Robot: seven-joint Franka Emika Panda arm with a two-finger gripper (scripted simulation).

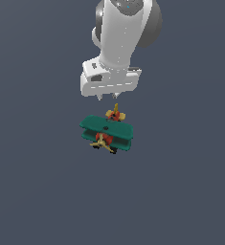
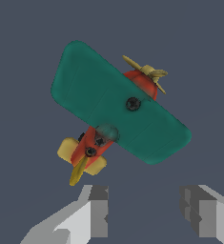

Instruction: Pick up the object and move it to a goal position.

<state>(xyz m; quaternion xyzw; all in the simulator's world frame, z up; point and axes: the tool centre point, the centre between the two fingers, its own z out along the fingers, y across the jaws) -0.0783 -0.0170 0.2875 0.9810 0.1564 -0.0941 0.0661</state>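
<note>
End effector [image 1: 107,97]: white two-fingered unit, jaws spread wide, empty, poised above and just behind the small toy biplane with teal-green wings, red body and yellow propeller [image 1: 106,132]. Recommendation: centre over the fuselage, align the fingers across it, then descend.

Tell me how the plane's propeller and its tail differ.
The propeller has thin, narrow blades at the nose; the tail is broader and blockier at the opposite end. In the exterior view, the propeller faces away from the gripper, while the tail lies nearest it. Both are yellow.
</note>
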